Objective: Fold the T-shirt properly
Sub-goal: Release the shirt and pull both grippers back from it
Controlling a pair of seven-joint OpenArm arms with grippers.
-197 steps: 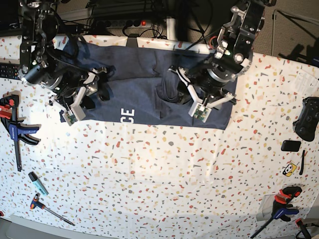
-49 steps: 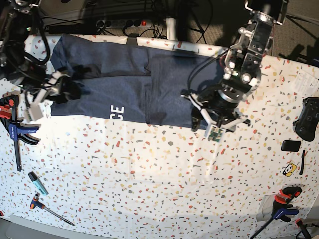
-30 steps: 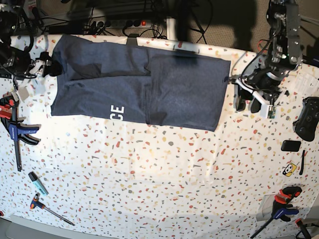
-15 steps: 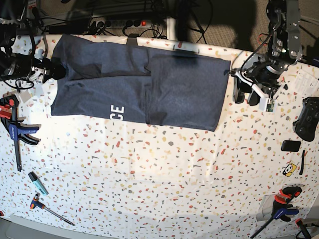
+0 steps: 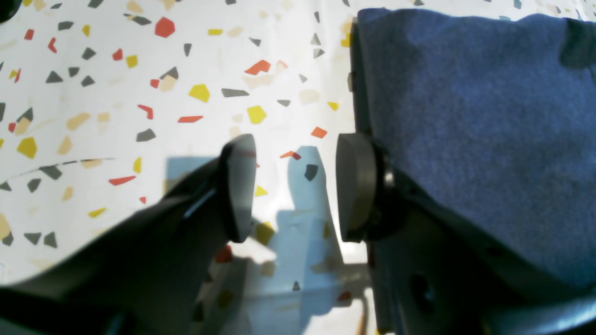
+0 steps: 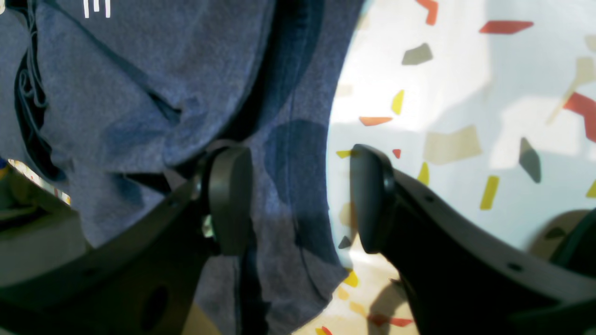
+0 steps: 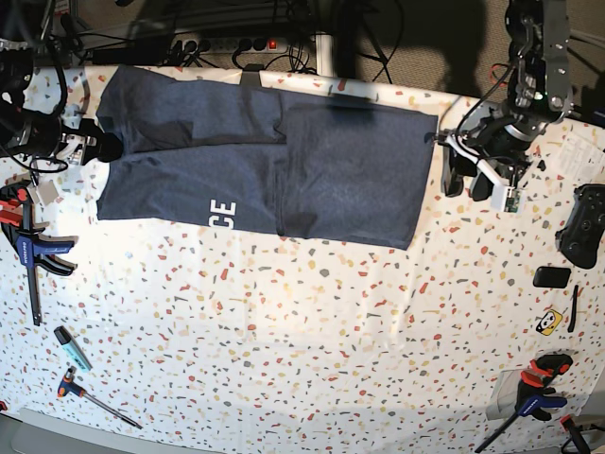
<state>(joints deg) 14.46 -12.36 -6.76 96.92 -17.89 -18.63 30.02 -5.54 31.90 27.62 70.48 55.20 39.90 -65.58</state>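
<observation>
The navy T-shirt (image 7: 274, 161) lies flat and partly folded at the far side of the table, with white letters "CE" near its front edge. My left gripper (image 7: 467, 187) is open just off the shirt's right edge. In the left wrist view this gripper (image 5: 295, 186) is empty over bare table, with the shirt (image 5: 465, 116) beside one finger (image 5: 356, 186). My right gripper (image 7: 99, 149) is at the shirt's left edge. In the right wrist view it (image 6: 300, 200) is open, with the shirt's edge (image 6: 288, 139) lying between the jaws.
Clamps (image 7: 28, 241), a marker (image 7: 71, 348) and a screwdriver (image 7: 95, 397) lie at the left. A game controller (image 7: 583, 225), a small black box (image 7: 551, 276), a yellow sticker (image 7: 548, 323) and another clamp (image 7: 529, 397) lie at the right. Cables run behind the table.
Both grippers came off the shirt and moved out to its side edges. In the last half second the right gripper edged in to the shirt's left edge; the left one barely moved.
</observation>
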